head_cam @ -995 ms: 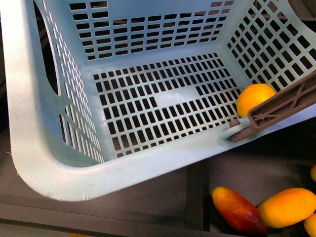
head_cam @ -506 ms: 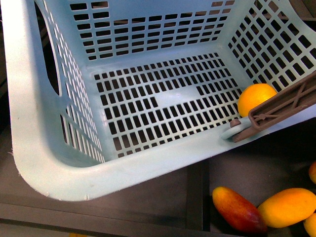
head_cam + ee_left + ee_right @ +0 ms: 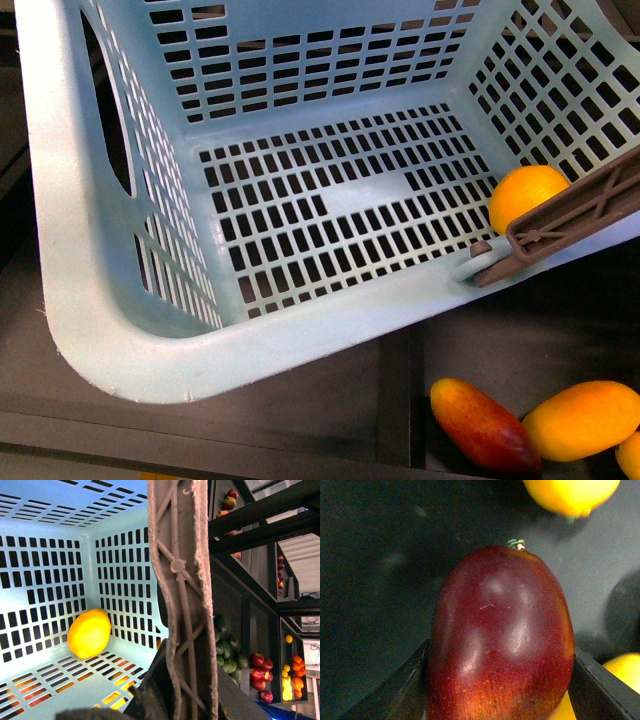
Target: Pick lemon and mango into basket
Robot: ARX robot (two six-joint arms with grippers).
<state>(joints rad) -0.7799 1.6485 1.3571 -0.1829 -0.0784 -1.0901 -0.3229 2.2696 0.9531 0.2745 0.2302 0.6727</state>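
The light teal basket [image 3: 130, 340] fills the front view, tilted, with its brown handle [image 3: 570, 215] crossing the right rim. The lemon [image 3: 528, 198] lies on the slotted floor in the basket's right corner, next to the handle. It also shows in the left wrist view, where the lemon [image 3: 89, 633] rests against the wall. My left gripper [image 3: 175, 700] is shut on the basket handle [image 3: 182, 595]. In the right wrist view my right gripper [image 3: 500, 695] is shut on the dark maroon mango [image 3: 500, 635], one finger [image 3: 400, 690] on each side. Neither gripper shows in the front view.
Below the basket, a red-and-orange mango [image 3: 483, 424] and a yellow-orange mango [image 3: 582, 420] lie on a dark shelf. Yellow fruits [image 3: 570, 495] lie on the dark surface around the held mango. Dark shelving with green fruit [image 3: 227, 652] and red fruit [image 3: 260, 667] stands beside the basket.
The basket has shifted a little to the right in the front view. The lemon has kept its corner.
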